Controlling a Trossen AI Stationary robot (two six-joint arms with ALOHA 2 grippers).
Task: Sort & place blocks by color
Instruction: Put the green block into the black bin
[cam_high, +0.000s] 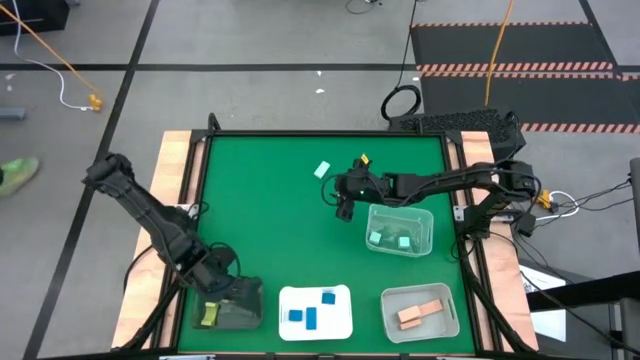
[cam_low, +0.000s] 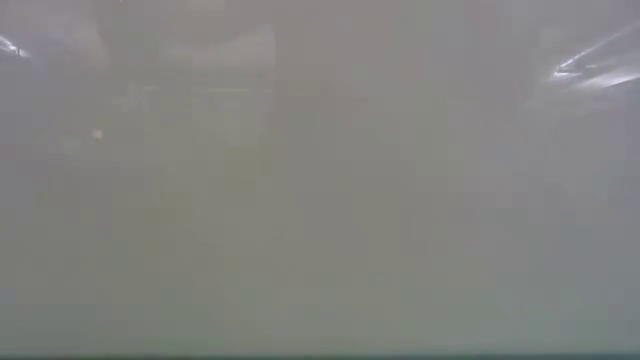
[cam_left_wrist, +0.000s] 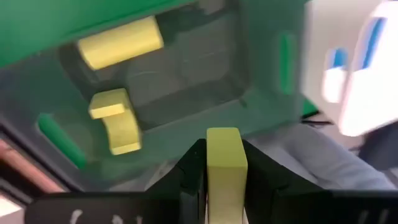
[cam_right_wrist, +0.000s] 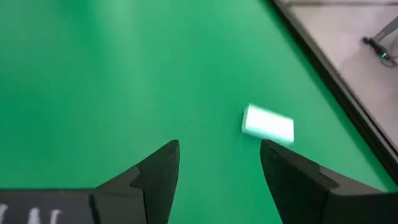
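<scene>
My left gripper (cam_high: 222, 302) (cam_left_wrist: 222, 149) hovers over the dark tray (cam_high: 245, 312) at the near left and is shut on a yellow-green block (cam_left_wrist: 224, 165). Two more yellow-green blocks (cam_left_wrist: 121, 43) (cam_left_wrist: 115, 121) lie in that tray. My right gripper (cam_high: 345, 207) (cam_right_wrist: 219, 148) is open above the green mat. A mint-teal block (cam_high: 322, 170) (cam_right_wrist: 267, 124) lies flat on the mat just beyond its fingertips, untouched. Other mint-teal blocks (cam_high: 390, 238) sit in a clear tray, blue blocks (cam_high: 310, 315) on the white tray, and tan-pink blocks (cam_high: 420, 313) in another clear tray. My left gripper pinches a yellow-green block between its two fingers, which press on the block's two long sides (cam_left_wrist: 211, 163). The block's free end (cam_left_wrist: 222, 134) sticks out past the fingertips. It is lifted clear above the dark tray.
The white tray (cam_high: 342, 295) stands at the near edge in the middle, with one clear tray (cam_high: 452, 322) to its right and another (cam_high: 428, 215) farther back. The mat's left and far parts (cam_high: 260, 190) show bare green. The low view shows only grey haze.
</scene>
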